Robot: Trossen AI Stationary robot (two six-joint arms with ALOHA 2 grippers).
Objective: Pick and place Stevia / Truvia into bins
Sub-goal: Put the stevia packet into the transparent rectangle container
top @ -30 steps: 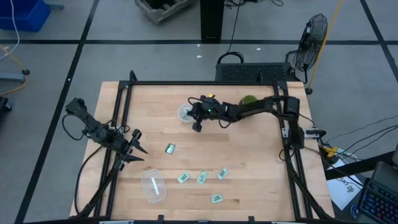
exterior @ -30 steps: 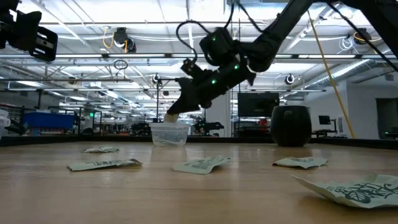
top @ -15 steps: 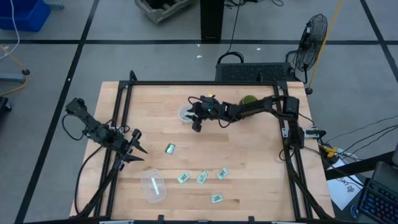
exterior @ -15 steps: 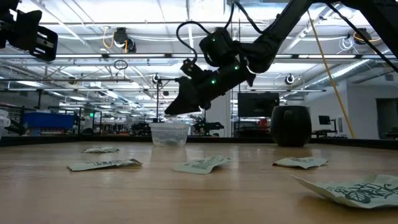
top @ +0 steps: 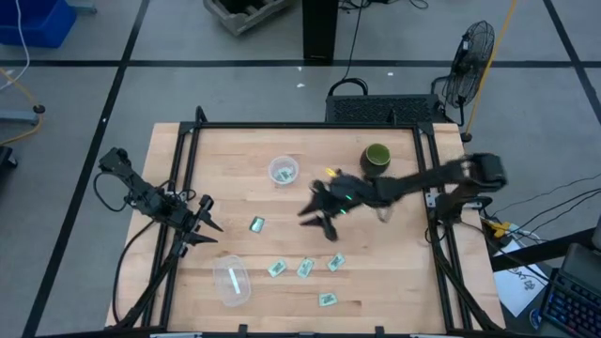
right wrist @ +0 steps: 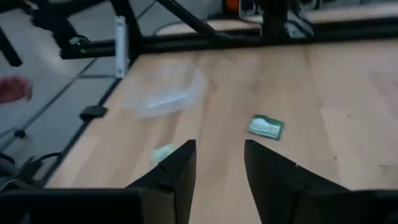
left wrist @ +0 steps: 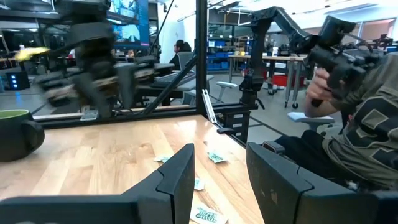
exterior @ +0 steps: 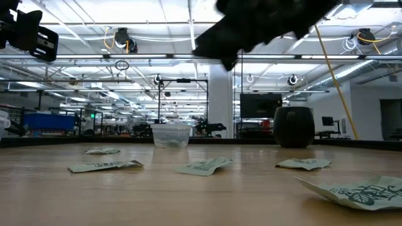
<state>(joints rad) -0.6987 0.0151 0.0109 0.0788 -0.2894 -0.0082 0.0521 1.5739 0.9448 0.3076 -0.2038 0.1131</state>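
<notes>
Step in hand, judged from the layout: the right arm's withdrawal after letting go of a sachet in the cup. The right gripper (top: 319, 218) hangs mid-table, at about 5 o'clock from the cup (top: 283, 171), its jaws parted and holding nothing, as the right wrist view shows. The left gripper (top: 205, 225) waits at the table's 9 o'clock edge, fingers spread and empty.

Five sachets lie loose on the table (top: 394, 272): one (top: 256, 223) at 9 o'clock of the right gripper, three in a row at 6 o'clock ( (top: 276, 268), (top: 304, 268), (top: 335, 262)), and one (top: 327, 299) nearest the front edge. The tub (top: 231, 279) sits at 7 o'clock of the right gripper; the cup holds sachets, while the tub shows none.

The next move probably calls for a swing back to the table's right edge, jaws open and empty.

Materials: sachets are thin green-and-white paper, slightly crumpled; bins are clear, thin-walled plastic, the cup round, the tub oval; the table is pale butcher-block wood; the mug (top: 377, 156) is dark green and opaque.
</notes>
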